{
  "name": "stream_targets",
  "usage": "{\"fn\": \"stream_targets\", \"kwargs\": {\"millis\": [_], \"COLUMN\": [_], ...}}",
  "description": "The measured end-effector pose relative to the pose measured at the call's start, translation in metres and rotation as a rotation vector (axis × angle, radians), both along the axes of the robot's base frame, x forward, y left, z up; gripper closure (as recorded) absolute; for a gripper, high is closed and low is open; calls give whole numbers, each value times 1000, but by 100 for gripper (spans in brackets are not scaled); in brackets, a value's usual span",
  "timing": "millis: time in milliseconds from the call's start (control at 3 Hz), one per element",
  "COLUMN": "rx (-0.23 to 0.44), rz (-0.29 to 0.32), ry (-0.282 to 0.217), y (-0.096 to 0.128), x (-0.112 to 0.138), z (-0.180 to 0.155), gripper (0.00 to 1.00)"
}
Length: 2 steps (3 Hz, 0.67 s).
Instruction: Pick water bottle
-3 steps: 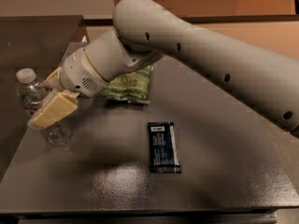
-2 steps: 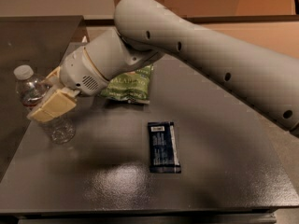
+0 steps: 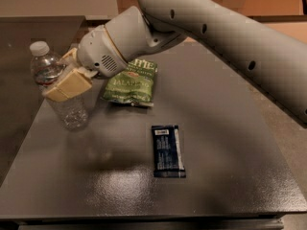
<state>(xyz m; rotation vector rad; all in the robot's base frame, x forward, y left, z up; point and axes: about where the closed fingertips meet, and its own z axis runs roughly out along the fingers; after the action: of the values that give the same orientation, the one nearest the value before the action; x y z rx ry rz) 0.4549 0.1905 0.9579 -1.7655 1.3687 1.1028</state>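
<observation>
While my gripper [image 3: 61,78] is clamped round the tilted water bottle [image 3: 72,111], I judge the grasp made and the bottle already lifted off the table [image 3: 230,176].

light dim, warm; glare — tabletop [image 3: 230,143] front; shadow — under end effector [image 3: 61,74], left, clamping water bottle [image 3: 72,110]

A: Water bottle [image 3: 72,113]?
B: Clear, ribbed; white cap, dark band with red.
A: Gripper [image 3: 56,76] clasping it, left side of table [image 3: 230,128]?
B: Tan pads [image 3: 67,86], pale grey arm [image 3: 230,37].
A: Rest?
B: Green chip bag [image 3: 132,83], dark blue packet [image 3: 168,151], grey tabletop.
</observation>
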Motion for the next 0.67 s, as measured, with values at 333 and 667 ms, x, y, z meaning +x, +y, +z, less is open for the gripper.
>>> {"fn": "stream_targets", "kwargs": {"millis": [333,667], "rx": [3,2], "rz": [-22,-23], "ry": [4,-1], "y": [-22,-38], "x": [21,37], "z": [18,39], "gripper": [100,100]}}
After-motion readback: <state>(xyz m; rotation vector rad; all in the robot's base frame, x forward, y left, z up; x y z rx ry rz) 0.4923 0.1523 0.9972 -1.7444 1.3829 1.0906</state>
